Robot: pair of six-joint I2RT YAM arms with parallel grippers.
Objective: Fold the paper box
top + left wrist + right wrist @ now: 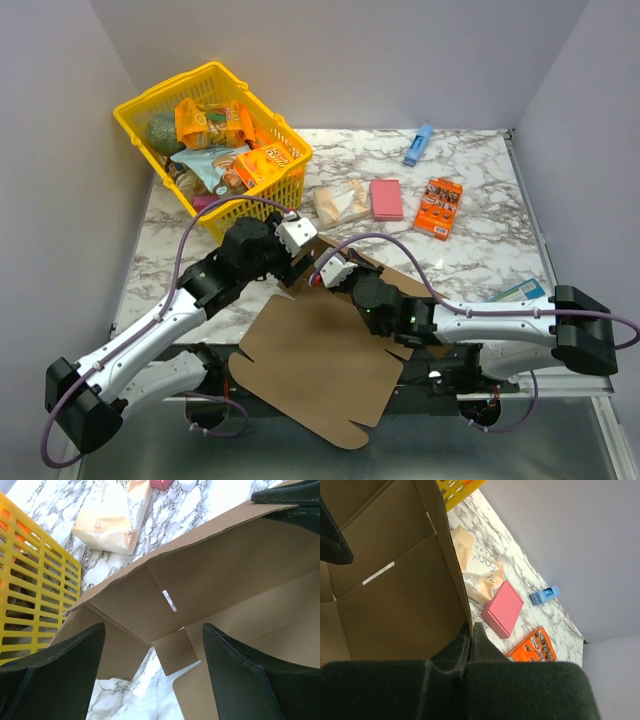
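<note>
Paper box (320,365) wall clamped in right claw (471,630), left claw (153,627) spread wide, empty; yellow basket (135,105) holds apparently snack packets (215,125).

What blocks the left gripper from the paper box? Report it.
Nothing visible does. The open left gripper faces the paper box at its folded corner, and only cardboard shows ahead of it. The right gripper, shut on the box's raised wall, sits off to one side.
</note>
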